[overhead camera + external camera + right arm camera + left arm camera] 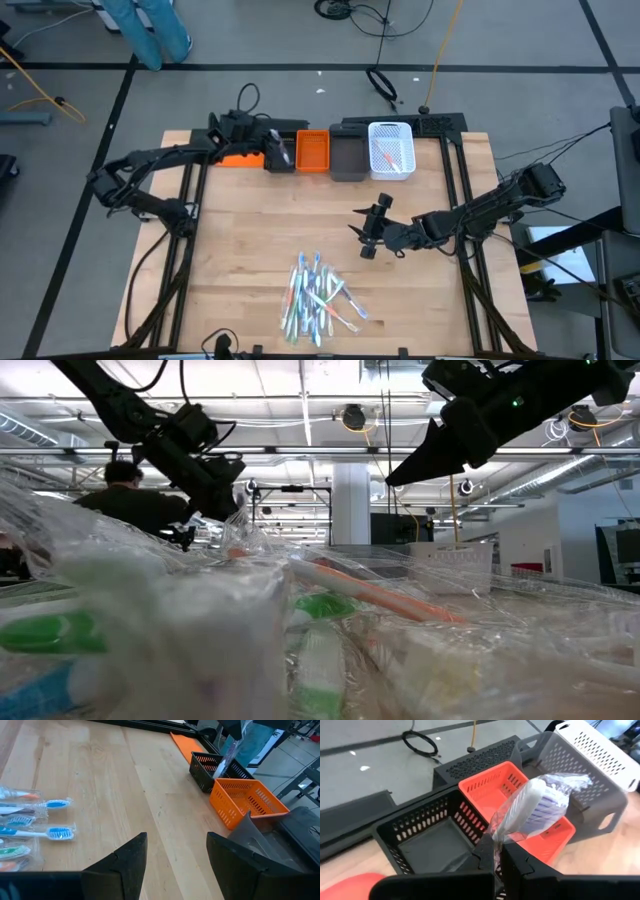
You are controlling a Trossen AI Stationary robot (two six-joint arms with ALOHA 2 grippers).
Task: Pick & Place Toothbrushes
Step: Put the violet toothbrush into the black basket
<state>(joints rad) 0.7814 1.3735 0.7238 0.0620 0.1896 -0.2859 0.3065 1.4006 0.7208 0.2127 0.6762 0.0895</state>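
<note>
Up at the bins, the left gripper (497, 857) clenches a clear-wrapped white toothbrush (535, 807) over the black slotted plastic bin (427, 837) (beside the orange one (495, 790)); the right gripper (366, 236) hangs mid-table, fingers apart, near the pile of wrapped toothbrushes (318, 298).

Place: you're in a robotics lab hall.
Evidence: you see exposed ceiling pipes (300, 405), taped concrete floor (250, 40), loose cables (385, 85), a framed wooden table (250, 230).
</note>
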